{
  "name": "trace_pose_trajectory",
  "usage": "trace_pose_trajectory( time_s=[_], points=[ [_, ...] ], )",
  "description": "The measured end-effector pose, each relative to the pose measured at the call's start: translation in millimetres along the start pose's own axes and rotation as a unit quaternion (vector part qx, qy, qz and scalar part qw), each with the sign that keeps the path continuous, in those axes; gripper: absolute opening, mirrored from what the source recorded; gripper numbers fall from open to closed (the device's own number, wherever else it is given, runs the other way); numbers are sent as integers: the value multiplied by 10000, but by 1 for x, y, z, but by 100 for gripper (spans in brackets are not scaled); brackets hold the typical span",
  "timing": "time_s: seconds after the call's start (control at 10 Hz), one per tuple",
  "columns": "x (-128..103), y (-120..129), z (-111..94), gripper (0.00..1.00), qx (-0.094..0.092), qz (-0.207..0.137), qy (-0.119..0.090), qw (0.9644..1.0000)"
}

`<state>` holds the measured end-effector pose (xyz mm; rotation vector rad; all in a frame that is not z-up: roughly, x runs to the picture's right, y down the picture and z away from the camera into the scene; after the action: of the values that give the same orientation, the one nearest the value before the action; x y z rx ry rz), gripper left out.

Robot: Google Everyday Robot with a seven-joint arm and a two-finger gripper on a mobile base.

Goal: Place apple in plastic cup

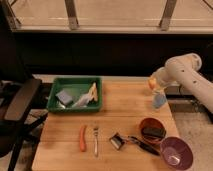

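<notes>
The apple (151,83) is a small orange-yellow fruit held at the tip of my gripper (154,85), which is shut on it. The white arm reaches in from the right. The apple hangs in the air just above and slightly left of the plastic cup (159,101). The cup is a narrow light-blue translucent tumbler standing upright near the right edge of the wooden table (125,112). The gripper partly hides the cup's rim.
A green tray (55,106) with several items sits at the table's back left. An orange carrot-like stick (82,138) and a fork (95,140) lie at the front. A reddish-brown bowl (144,123), a purple bowl (175,152) and a black tool (120,141) are at the front right. A black chair (17,110) stands to the left.
</notes>
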<state>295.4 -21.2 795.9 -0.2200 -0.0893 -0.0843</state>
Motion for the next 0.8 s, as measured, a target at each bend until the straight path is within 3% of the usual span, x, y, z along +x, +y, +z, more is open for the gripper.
trace_pose_trajectory(
  time_s=[0.3,0.6,0.7,0.8],
  points=[
    [20,16,2,31,-80,327,111,9994],
    [29,23,3,59,-128,577,87,9982],
    [27,25,6,66,-156,618,58,9980],
    [27,26,8,67,-166,633,44,9978]
  ],
)
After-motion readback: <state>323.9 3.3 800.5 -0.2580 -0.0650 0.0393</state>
